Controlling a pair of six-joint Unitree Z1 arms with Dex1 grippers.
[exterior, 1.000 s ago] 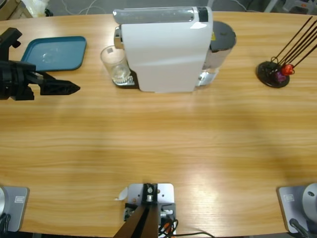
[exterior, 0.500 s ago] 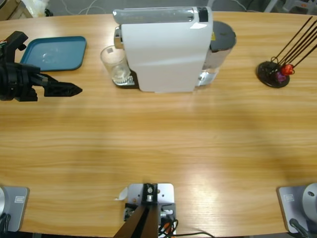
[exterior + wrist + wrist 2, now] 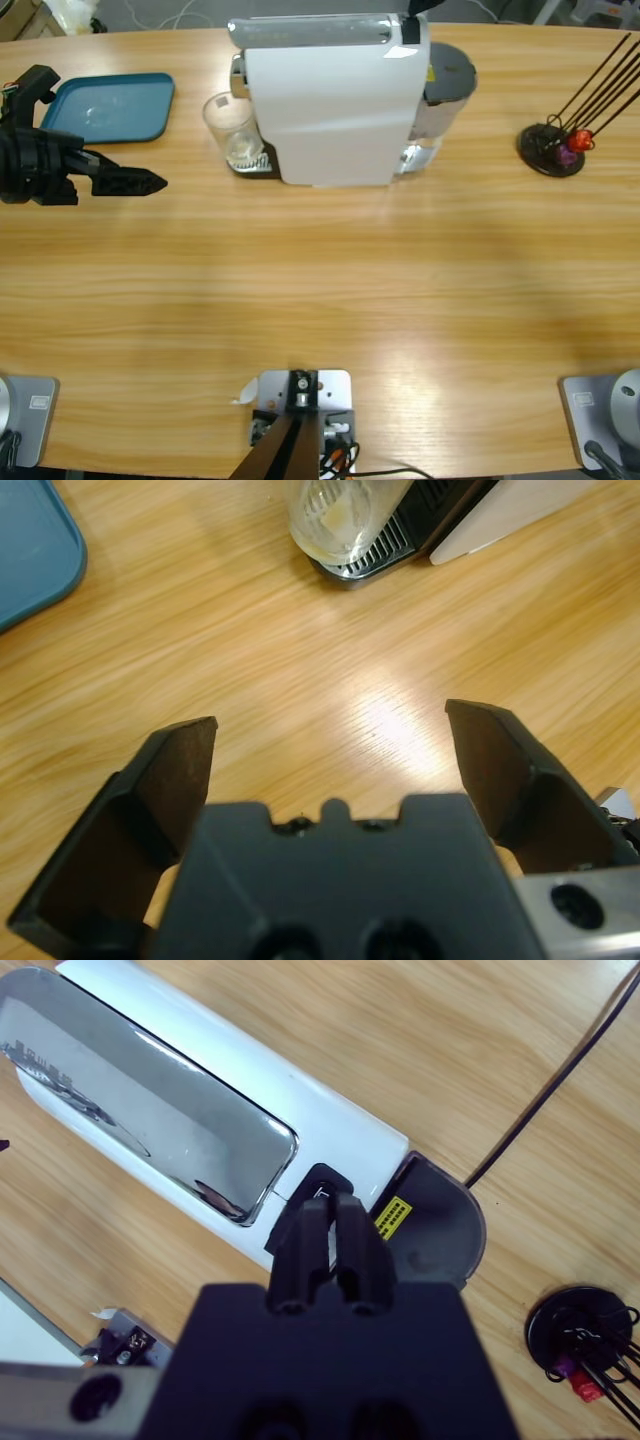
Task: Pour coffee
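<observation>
Left end effector: black jaws spread wide and empty, low over the long wooden counter, aimed at the clear drinking glass — apparently lining up a grasp.
Glass: upright on the black drip grille under the white coffee machine, placed to catch the brew.
Coffee: none yet in the glass, well ahead of the spread jaws.
Right end effector: jaws pressed together, tips at the machine's top — probably at its button.

No coffee lies yet in the bottom of an upright clear glass.
</observation>
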